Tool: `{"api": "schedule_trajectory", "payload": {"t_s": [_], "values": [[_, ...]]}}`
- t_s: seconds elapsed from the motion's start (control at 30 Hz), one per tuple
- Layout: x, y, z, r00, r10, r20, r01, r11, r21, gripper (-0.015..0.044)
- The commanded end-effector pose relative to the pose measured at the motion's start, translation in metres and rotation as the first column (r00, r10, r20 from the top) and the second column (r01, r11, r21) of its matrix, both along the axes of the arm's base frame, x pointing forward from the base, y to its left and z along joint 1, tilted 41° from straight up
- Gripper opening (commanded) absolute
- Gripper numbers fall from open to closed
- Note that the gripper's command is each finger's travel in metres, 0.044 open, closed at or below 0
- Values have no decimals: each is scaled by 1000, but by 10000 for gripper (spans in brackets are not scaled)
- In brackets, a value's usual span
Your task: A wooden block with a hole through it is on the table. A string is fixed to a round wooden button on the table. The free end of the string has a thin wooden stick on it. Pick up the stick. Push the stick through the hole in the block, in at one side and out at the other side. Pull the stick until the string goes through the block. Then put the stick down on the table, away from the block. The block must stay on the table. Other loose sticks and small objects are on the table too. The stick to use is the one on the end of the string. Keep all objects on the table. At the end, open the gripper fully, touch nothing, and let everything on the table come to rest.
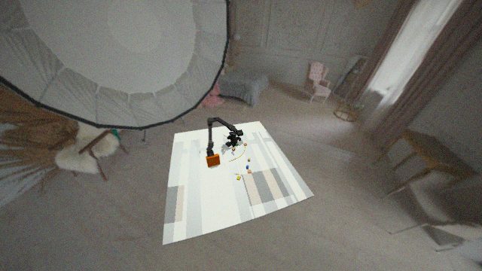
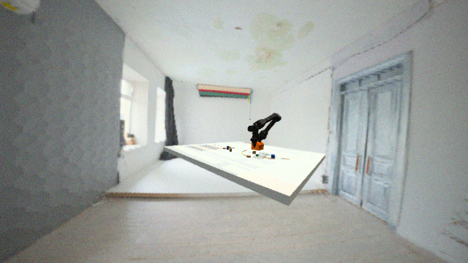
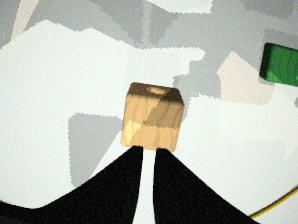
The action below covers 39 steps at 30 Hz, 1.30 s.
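Note:
The wooden block (image 3: 153, 119) with a hole in its side face sits just beyond my fingertips in the wrist view and looks slightly tilted. My gripper (image 3: 148, 156) (image 1: 233, 143) is shut to a narrow slit with only pale table showing through it, and its tips are at the block's near face. The yellow string (image 3: 280, 204) (image 1: 239, 155) curves across the table under the fingers. I cannot make out the stick on its end. A small round tan piece (image 1: 245, 144), perhaps the button, lies to the right of the gripper in the top view.
A green object (image 3: 281, 64) lies at the right edge of the wrist view. Small blue (image 1: 247, 166), tan (image 1: 249, 171) and yellow (image 1: 238, 178) pieces lie nearer the table's front. The arm's orange base (image 1: 212, 160) (image 2: 257, 146) stands to the left.

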State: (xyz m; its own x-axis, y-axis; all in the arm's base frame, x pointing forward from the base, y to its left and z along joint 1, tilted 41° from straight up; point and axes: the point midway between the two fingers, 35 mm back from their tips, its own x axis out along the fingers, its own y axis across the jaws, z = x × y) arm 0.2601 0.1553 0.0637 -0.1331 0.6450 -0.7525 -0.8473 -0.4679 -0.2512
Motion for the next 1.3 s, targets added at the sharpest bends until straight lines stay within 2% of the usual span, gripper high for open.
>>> {"api": "schedule_trajectory", "payload": {"t_s": [0.0, 0.3, 0.37, 0.5, 0.6, 0.7, 0.87, 0.97, 1.07, 1.27], "values": [[0, 0, 0, 1000, 0, 0, 0, 1000, 0, 0], [0, 0, 0, 1000, 0, 0, 0, 1000, 0, 0], [0, -2, -2, 997, -56, -47, 56, 998, -12, 52], [3, -12, -10, 880, -374, -293, 352, 927, -128, 157], [4, -20, -17, 678, -591, -437, 531, 805, -264, 236], [5, -28, -24, 404, -752, -521, 643, 639, -423, 315], [6, -41, -35, -131, -851, -509, 649, 314, -693, 440], [6, -49, -42, -441, -797, -411, 544, 127, -830, 440], [6, -57, -48, -701, -665, -258, 369, -29, -929, 440], [4, -68, -57, -923, -384, 12, 54, -161, -985, 440]]}}
